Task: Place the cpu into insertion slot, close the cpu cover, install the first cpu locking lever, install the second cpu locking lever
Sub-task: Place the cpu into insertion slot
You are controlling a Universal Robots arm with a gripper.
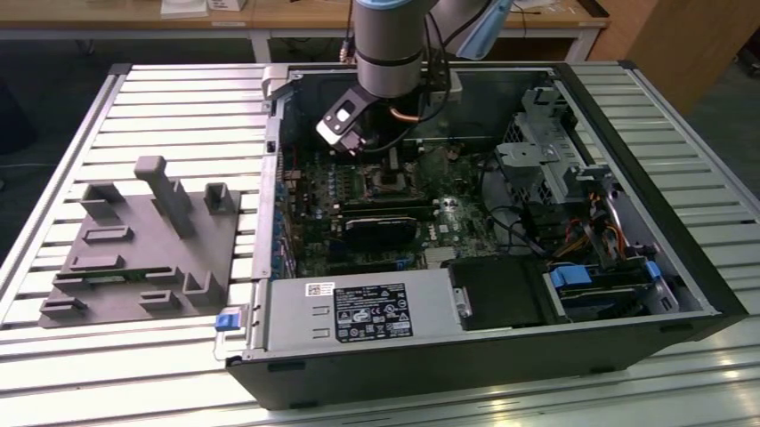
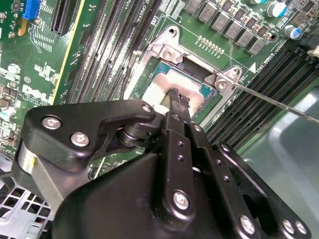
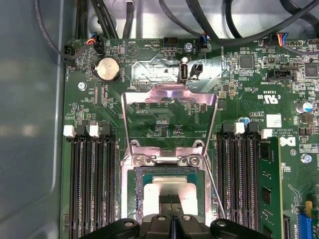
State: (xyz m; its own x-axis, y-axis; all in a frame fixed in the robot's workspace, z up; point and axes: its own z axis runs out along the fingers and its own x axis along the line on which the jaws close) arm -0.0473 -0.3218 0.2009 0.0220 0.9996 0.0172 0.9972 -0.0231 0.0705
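Cpu [image 3: 153, 187] flat in the insertion slot [image 3: 128, 195] — cpu cover [image 3: 169, 94] open — fingers [image 3: 166, 200] together over it

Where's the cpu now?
In both wrist views the cpu sits in the insertion slot, between the memory slots, with the gripper shut right at its top. The cpu cover is flipped open.

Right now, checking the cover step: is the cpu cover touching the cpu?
Apart. The first wrist view shows the cpu cover swung open, clear of the cpu.
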